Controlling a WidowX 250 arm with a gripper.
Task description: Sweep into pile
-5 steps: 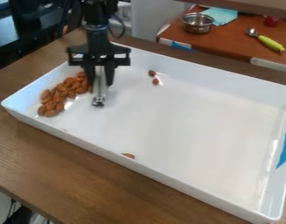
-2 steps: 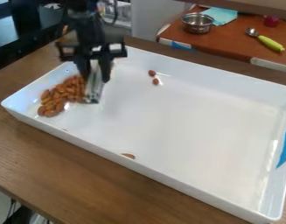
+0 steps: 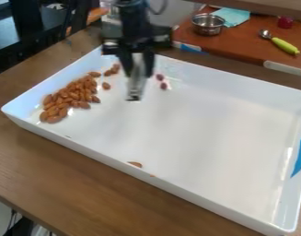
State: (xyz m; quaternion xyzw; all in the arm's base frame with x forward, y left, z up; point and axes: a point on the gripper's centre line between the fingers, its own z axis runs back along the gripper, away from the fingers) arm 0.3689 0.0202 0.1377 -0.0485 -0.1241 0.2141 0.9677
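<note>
Almonds (image 3: 72,94) are mostly heaped at the left end of the white tray (image 3: 208,129), as viewed. Two stray almonds (image 3: 164,86) are seen just right of the silvery tool (image 3: 135,83), and one lone almond (image 3: 135,164) by the near wall. Tool is clamped in the gripper (image 3: 138,69), pointed down. Step in hand looks like gathering strays. Next: tool to be placed beyond the pair, lowered, then drawn toward the pile, kept flush.
</note>
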